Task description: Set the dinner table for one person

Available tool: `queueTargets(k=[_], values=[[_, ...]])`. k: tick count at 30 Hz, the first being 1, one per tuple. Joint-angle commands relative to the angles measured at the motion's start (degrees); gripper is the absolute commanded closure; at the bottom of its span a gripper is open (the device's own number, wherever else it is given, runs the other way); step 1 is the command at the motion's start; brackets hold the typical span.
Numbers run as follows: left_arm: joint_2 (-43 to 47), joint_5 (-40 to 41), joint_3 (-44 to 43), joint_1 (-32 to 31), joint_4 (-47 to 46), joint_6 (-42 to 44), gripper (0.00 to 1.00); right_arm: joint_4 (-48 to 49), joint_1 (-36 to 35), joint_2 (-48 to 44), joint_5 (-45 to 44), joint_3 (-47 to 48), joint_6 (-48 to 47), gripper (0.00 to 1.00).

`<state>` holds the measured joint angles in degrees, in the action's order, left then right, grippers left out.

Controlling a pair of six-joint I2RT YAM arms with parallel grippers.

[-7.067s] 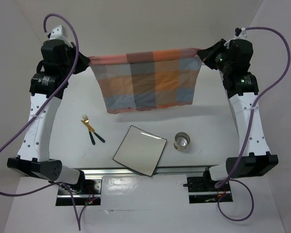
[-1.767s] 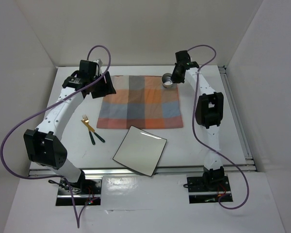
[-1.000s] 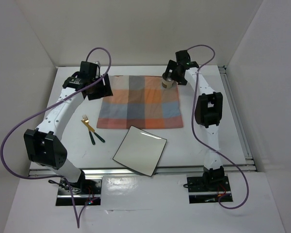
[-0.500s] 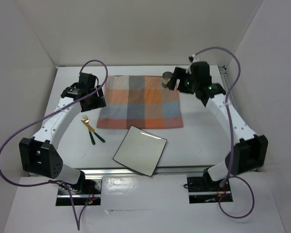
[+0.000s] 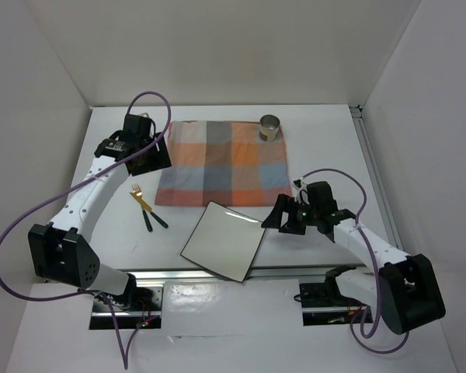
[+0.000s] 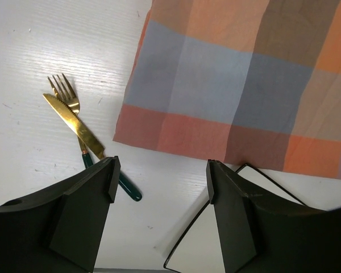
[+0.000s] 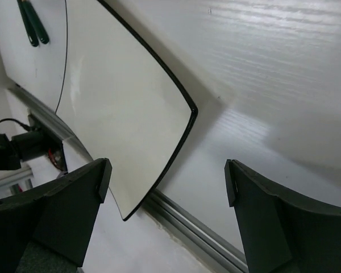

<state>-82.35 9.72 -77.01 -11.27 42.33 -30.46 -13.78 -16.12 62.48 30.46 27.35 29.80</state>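
The orange-and-blue checked cloth (image 5: 221,163) lies flat on the white dinner table (image 5: 330,148). A metal cup (image 5: 270,128) stands on the cloth's far right corner. The white square plate (image 5: 224,240) sits near the front rail, a gold fork (image 5: 137,191) and knife (image 5: 149,210) to its left. My left gripper (image 5: 151,159) hovers open over the cloth's left edge; its wrist view shows the cloth (image 6: 233,85), fork (image 6: 64,91), knife (image 6: 75,124) and plate corner (image 6: 196,251) below. My right gripper (image 5: 278,220) hangs open and empty just right of the plate (image 7: 113,102).
A metal rail (image 7: 187,227) runs along the table's near edge right under the plate's corner. Another rail (image 5: 379,186) lines the right side. White walls enclose the table at the back and sides. Both arm bases sit below the front rail.
My right arm has left the cup on the cloth's far right corner and swung back to the near side, beside the plate. The left gripper has drifted slightly nearer along the cloth's left edge.
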Motion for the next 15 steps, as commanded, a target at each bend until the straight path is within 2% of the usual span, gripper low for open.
queueTargets(k=[1, 8, 15], values=[[-0.1, -2.3, -1.9, 0.4, -1.2, -1.2, 0.21, 12.3, 0.3, 0.9, 6.1, -3.4, 2.5, 0.06], [1.0, -3.4, -2.7, 0.4, -1.1, -1.2, 0.21, 24.2, 0.8, 9.4, 11.4, -7.0, 2.5, 0.19], [1.0, -3.4, -3.8, 0.4, -1.1, -0.7, 0.21, 32.9, 0.8, 19.2, 16.0, -7.6, 2.5, 0.24]])
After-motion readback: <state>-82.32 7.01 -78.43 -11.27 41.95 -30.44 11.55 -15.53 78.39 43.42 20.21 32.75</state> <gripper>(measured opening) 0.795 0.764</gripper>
